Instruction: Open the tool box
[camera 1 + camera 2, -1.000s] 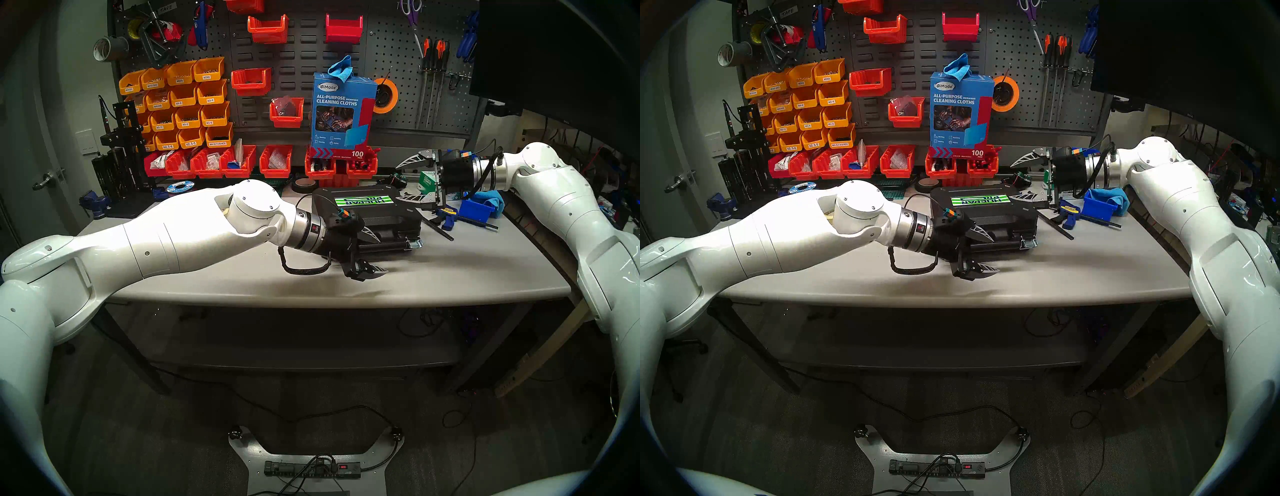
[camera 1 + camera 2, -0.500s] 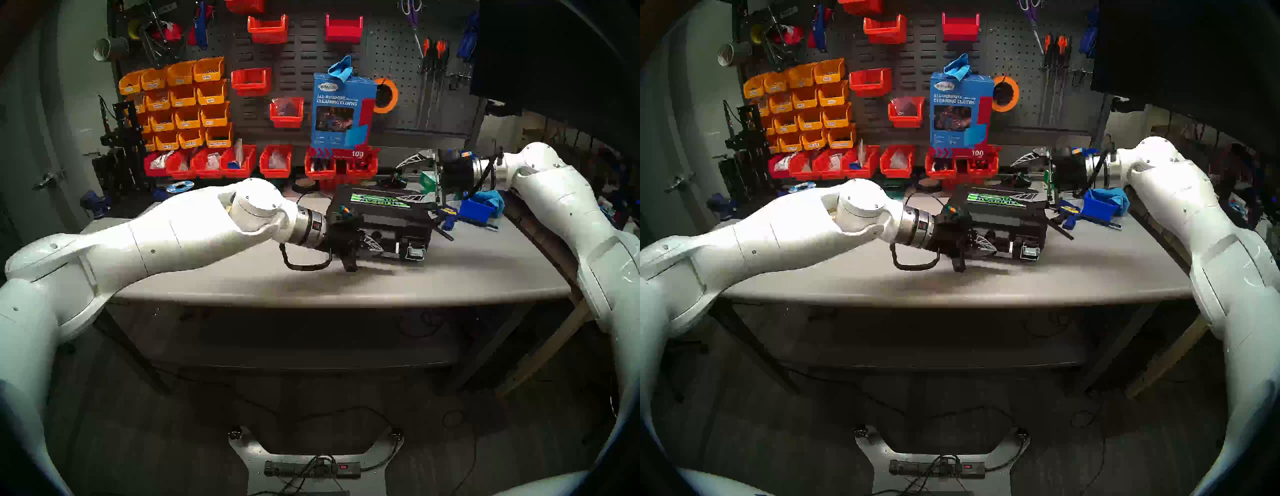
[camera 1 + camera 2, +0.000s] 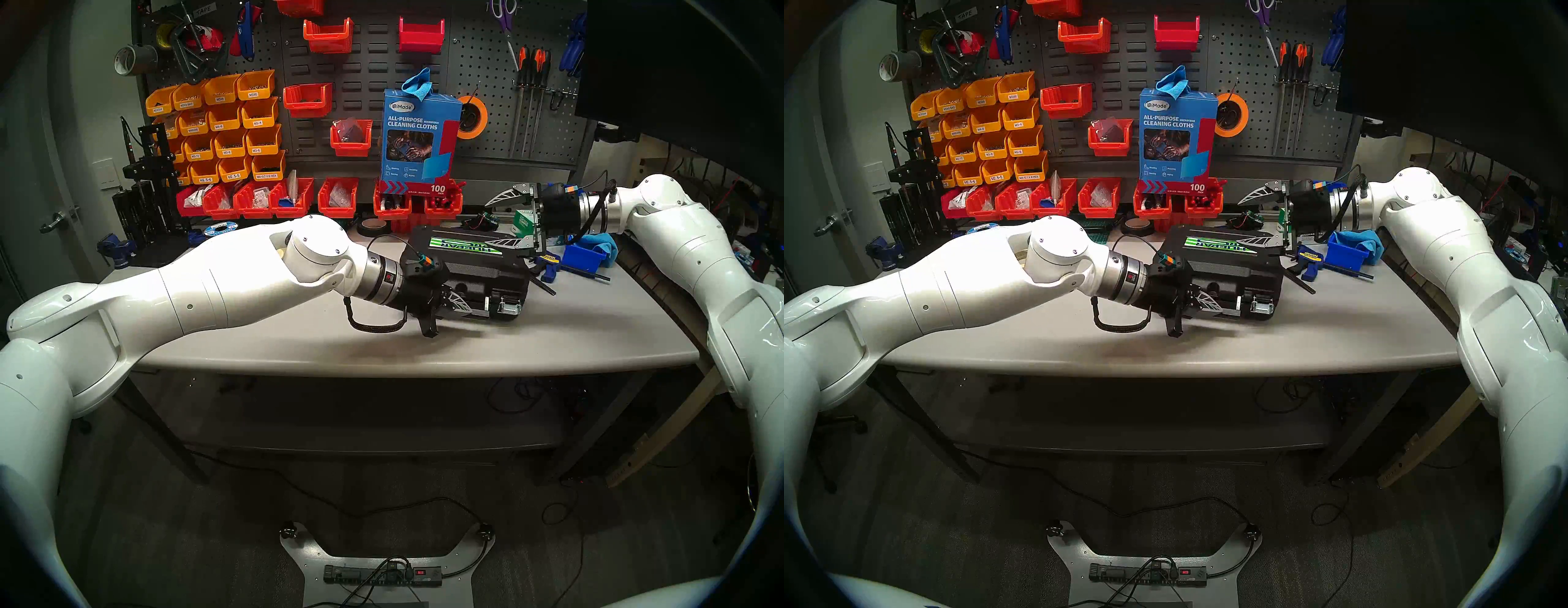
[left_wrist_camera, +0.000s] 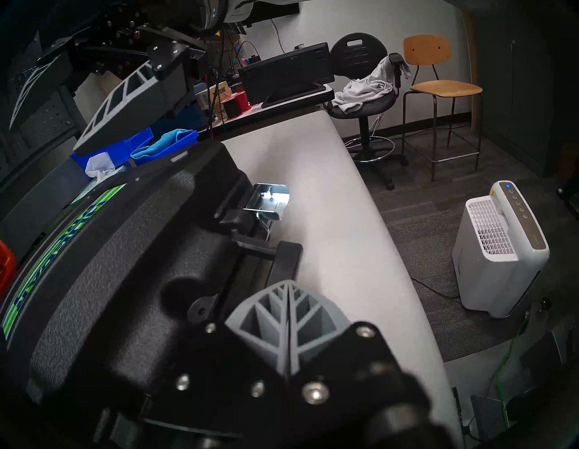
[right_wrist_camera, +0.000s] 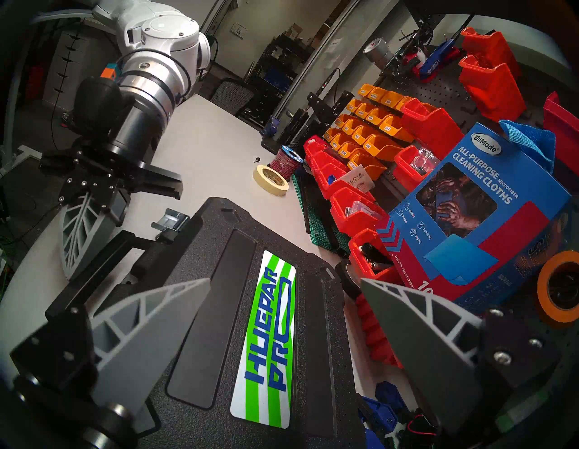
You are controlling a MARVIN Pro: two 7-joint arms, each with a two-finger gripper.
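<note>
The black tool box (image 3: 466, 271) sat on the grey desk (image 3: 551, 335), lid still down, both silver latches (image 4: 269, 200) flipped out. The left end effector (image 4: 289, 316) was squeezed tight with nothing in it, right beside the box's front. The right end effector (image 5: 285, 329) hung wide open over the lid, holding nothing.

Tool box (image 4: 103, 282): matt, pebble-textured black plastic. Latch (image 4: 269, 200): bright bare metal. Table (image 4: 329, 219): smooth, matt grey.
</note>
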